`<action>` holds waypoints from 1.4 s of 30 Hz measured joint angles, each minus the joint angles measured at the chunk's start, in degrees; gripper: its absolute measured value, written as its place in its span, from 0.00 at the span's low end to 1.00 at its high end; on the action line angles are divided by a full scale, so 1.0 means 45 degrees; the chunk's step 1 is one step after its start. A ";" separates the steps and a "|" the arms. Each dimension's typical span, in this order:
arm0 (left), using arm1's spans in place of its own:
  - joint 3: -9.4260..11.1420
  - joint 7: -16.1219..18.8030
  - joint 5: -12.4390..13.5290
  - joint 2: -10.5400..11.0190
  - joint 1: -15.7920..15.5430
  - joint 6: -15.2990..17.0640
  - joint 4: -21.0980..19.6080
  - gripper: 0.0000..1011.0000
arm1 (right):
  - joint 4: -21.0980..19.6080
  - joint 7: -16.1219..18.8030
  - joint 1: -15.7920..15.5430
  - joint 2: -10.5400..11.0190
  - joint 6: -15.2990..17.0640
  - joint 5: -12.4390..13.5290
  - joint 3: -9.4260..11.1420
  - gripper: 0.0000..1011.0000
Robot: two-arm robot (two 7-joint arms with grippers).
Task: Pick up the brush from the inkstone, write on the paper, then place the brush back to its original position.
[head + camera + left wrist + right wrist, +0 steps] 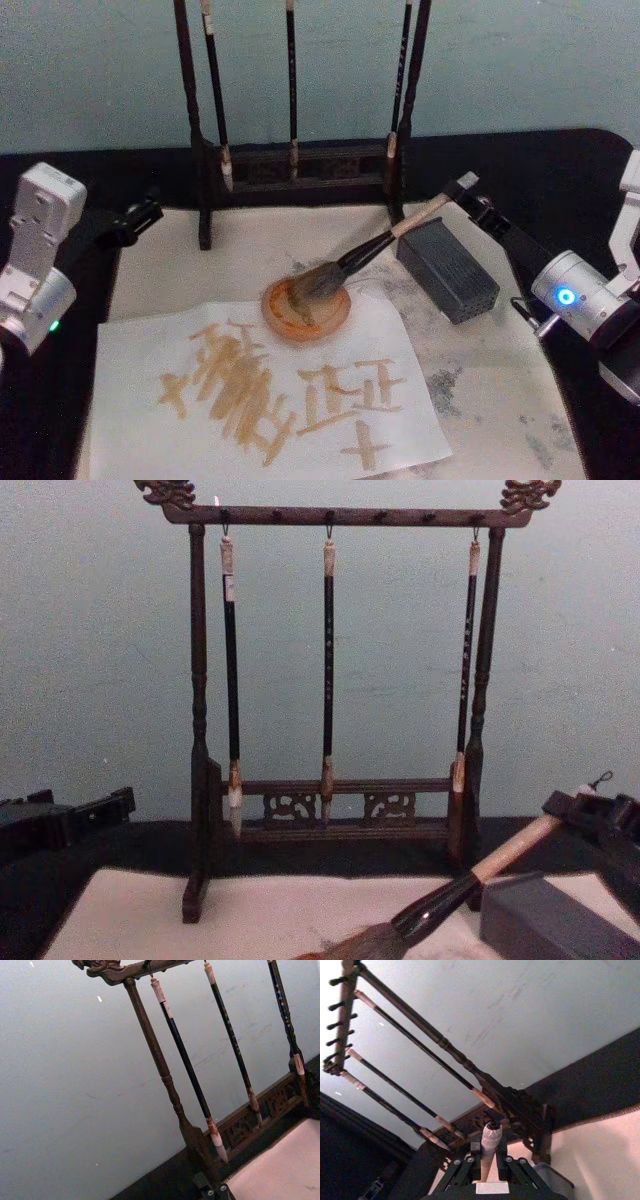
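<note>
The brush (375, 248) slants across the middle of the tabletop, its bushy bristle head down in a round orange dish (305, 306) and its pale handle rising toward my right side. My right jaws (462, 192) are closed on the top end of that handle; from the right wrist view the handle's end sits squeezed between my two fingers (470, 1165), and in the chest view the small cord loop sticks up just past them. The black ferrule passes just beside a dark grey block lying on the beige felt to the right of the dish; the brush is not resting on it.

The dish sits on the upper edge of the paper (270, 395), a white sheet already carrying tan brushed characters across its lower half. Under both lies the larger beige felt mat (500, 400), blotched with grey stains.

Behind them stands the brush rack (340, 810), with three slim black brushes (327, 660) hanging from its top bar.

My left jaws (140, 218) hover at the mat's left edge, well apart from the brush; they are open.
</note>
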 joint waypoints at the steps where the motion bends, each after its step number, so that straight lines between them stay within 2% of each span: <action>1: 0.0000 0.0000 0.0000 0.0000 0.0000 0.0000 0.0000 0.99 | 0.0011 -0.0039 -0.0003 -0.0003 0.0012 0.0014 0.0008 0.17; 14: 0.0000 0.0000 0.0000 0.0000 0.0000 0.0000 0.0000 0.99 | 0.0199 -0.0826 -0.0023 -0.0062 0.0203 0.0151 0.0116 0.18; 42: 0.0000 0.0000 0.0000 0.0000 0.0000 0.0000 0.0000 0.99 | 0.0621 -0.1354 -0.0006 -0.0270 0.0229 0.0091 0.0223 0.18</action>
